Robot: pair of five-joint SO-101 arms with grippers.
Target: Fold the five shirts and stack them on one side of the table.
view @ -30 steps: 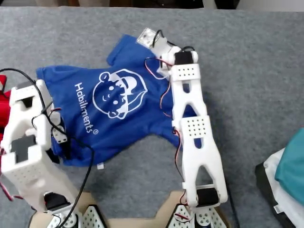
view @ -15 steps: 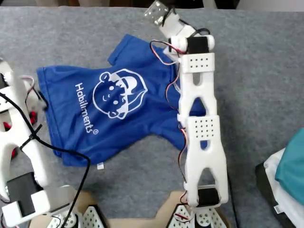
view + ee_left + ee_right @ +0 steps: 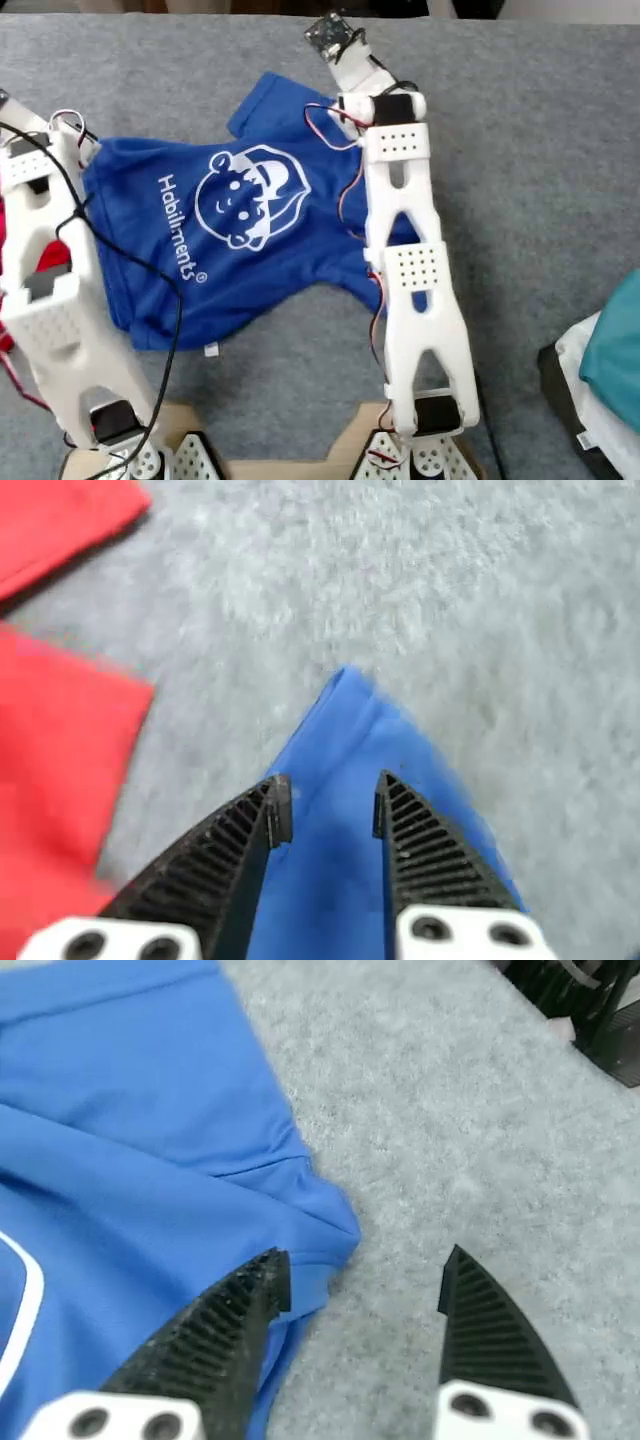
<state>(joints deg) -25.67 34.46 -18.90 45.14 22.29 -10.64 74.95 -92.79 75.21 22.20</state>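
High view: blue shirt [image 3: 235, 275] lies spread between 2 open grippers

High view shows 1 blue shirt lying print-up on the grey table [image 3: 540, 150], roughly at its middle and towards the left arm [image 3: 50, 300]. The right arm [image 3: 405, 250] stretches across the shirt's collar end to the table's far edge. In the left wrist view, the left gripper [image 3: 330, 790] hangs with its fingers parted by a narrow gap, a pointed corner of the blue shirt showing in that gap; whether the fingers touch the fabric cannot be told. Red cloth [image 3: 60, 740] lies just beside that corner. In the right wrist view, the right gripper [image 3: 365, 1260] has its fingers spread wide and holds nothing, 1 finger over the shirt's collar end and the other over bare table. A pile of teal and white cloth [image 3: 610, 365] sits at the table's right edge, well apart from the shirt.
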